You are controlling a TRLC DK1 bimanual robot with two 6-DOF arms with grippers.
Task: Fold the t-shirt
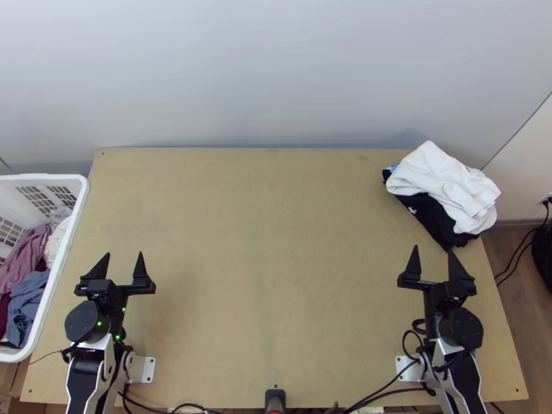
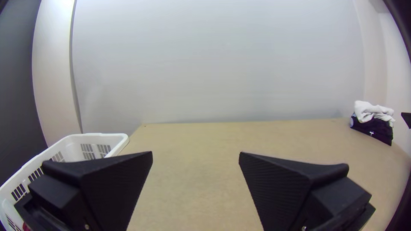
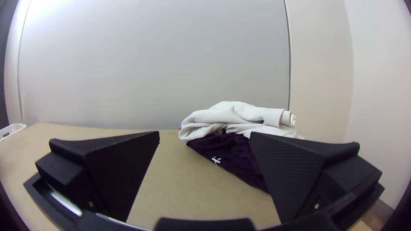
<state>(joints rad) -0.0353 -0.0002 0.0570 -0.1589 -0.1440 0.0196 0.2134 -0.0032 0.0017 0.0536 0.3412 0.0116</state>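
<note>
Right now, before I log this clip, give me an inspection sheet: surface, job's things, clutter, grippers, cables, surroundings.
Surface: light wooden table, flat.
Job's things: white cloth, bunched, on top of black cloth at the far right corner; which one is the t-shirt, cannot tell.
Clutter: white basket at the left edge, holding mauve cloth and blue-grey cloth.
Left gripper: open, holding nothing, near left.
Right gripper: open, holding nothing, near right, short of the pile.
Cables: black cables over the near edge by the right arm's base.
Surroundings: pale wall behind; wood floor at right.
</note>
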